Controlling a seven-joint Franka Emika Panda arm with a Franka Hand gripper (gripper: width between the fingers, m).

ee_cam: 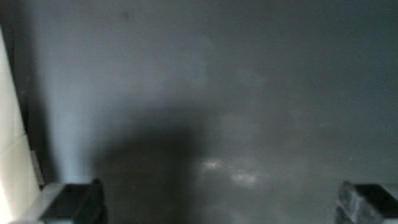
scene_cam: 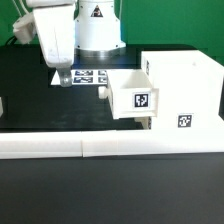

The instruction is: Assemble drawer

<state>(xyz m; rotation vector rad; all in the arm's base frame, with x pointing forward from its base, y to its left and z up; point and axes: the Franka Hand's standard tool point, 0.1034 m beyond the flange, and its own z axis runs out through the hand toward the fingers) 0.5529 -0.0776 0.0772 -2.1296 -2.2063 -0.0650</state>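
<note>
The white drawer casing (scene_cam: 185, 85) stands at the exterior view's right, with a square tag (scene_cam: 184, 121) low on its front. One open-top tray (scene_cam: 130, 92) with a tag sticks out of the casing's side, partly slid in. My gripper (scene_cam: 62, 78) hangs above the dark table to the left of the tray, apart from it, near the marker board. In the wrist view the gripper (ee_cam: 221, 206) is open and empty: the two fingertips (ee_cam: 71, 204) stand wide apart over bare dark table. The second tray does not clearly show.
The marker board (scene_cam: 86, 76) lies flat behind the tray. A long low white wall (scene_cam: 100, 146) runs along the front. A small white piece (scene_cam: 2, 105) shows at the exterior view's left edge. A pale white edge (ee_cam: 15, 130) borders the wrist view.
</note>
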